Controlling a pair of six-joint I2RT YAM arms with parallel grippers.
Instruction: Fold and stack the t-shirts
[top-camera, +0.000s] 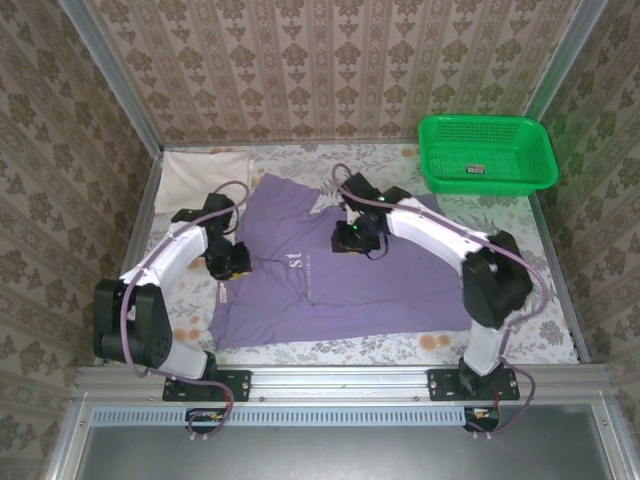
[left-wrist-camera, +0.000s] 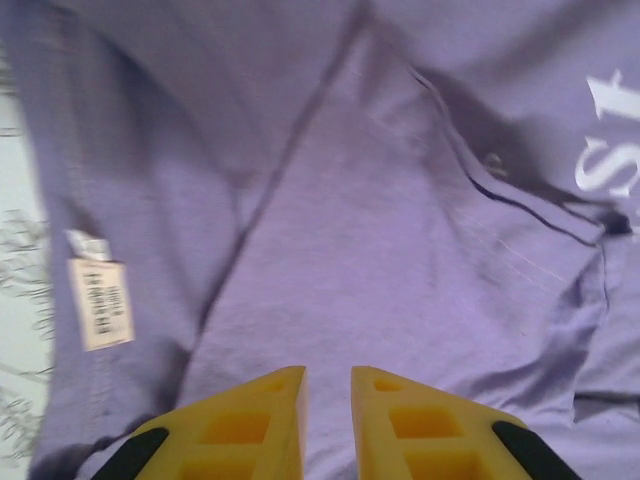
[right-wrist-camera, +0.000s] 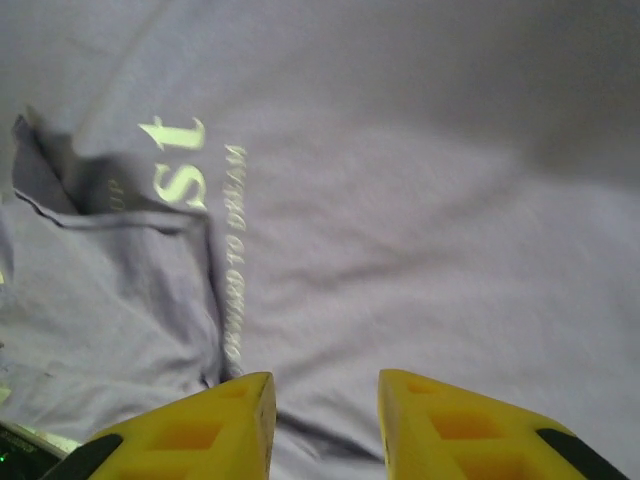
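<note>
Purple shirt (top-camera: 350, 285) lies flat, collar left, hem right; cream shirt (top-camera: 205, 172) sits beyond its far-left corner. Left tool (top-camera: 235, 262) hovers over its folded left edge, barely open, empty. Right tool (top-camera: 350, 240), half open and empty, is nearer its unfolded right side.

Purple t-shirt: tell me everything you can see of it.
The purple t-shirt is soft cloth with white chest lettering, lying flat on the table; a flap folds over part of the lettering and a white care label shows at one edge. The left gripper and right gripper hang over it, jaws parted, gripping nothing.
</note>
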